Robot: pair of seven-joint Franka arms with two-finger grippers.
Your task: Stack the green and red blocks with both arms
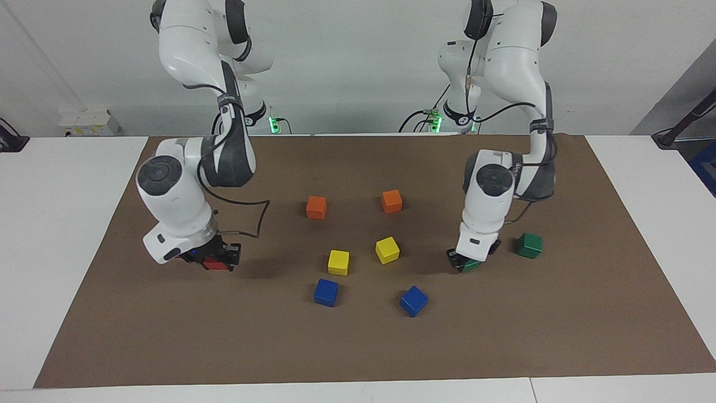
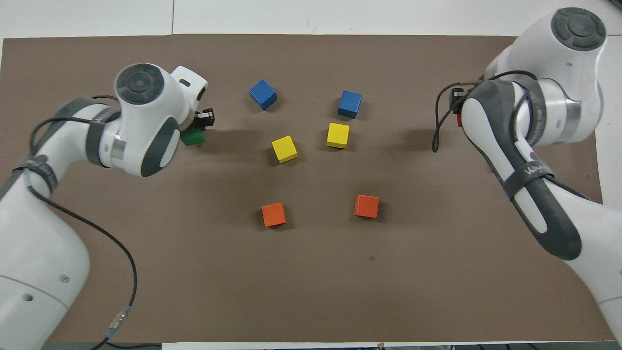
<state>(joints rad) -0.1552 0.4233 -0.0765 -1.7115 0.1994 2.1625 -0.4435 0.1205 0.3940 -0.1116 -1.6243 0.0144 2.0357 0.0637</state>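
- Left gripper (image 1: 466, 263) was clamped on a green block (image 1: 471, 265), beside the second green block (image 1: 528, 245).
- Right gripper (image 1: 215, 261) was clamped on a red block (image 1: 212, 264).

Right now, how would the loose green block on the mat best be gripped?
Come straight down on the green block and pinch two opposite side faces. It is a cube lying flat, with mat showing on every side.
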